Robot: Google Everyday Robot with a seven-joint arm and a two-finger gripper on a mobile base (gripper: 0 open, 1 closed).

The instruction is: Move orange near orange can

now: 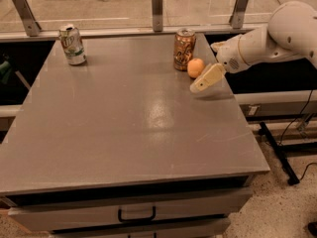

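The table (124,133) in front of me has a flat grey top with a dull sheen near the middle. Three things stand on it, all along the far edge. The orange can (184,49) is upright at the far right. The orange (195,67) sits on the top just right of it and a little nearer to the front; I cannot tell whether the two touch. A green can (72,44) stands upright at the far left corner, well apart from both. My gripper (207,78) hangs just beside the orange, on its right, low over the table's right edge. Below the top, the front has a drawer with a dark handle (136,215).
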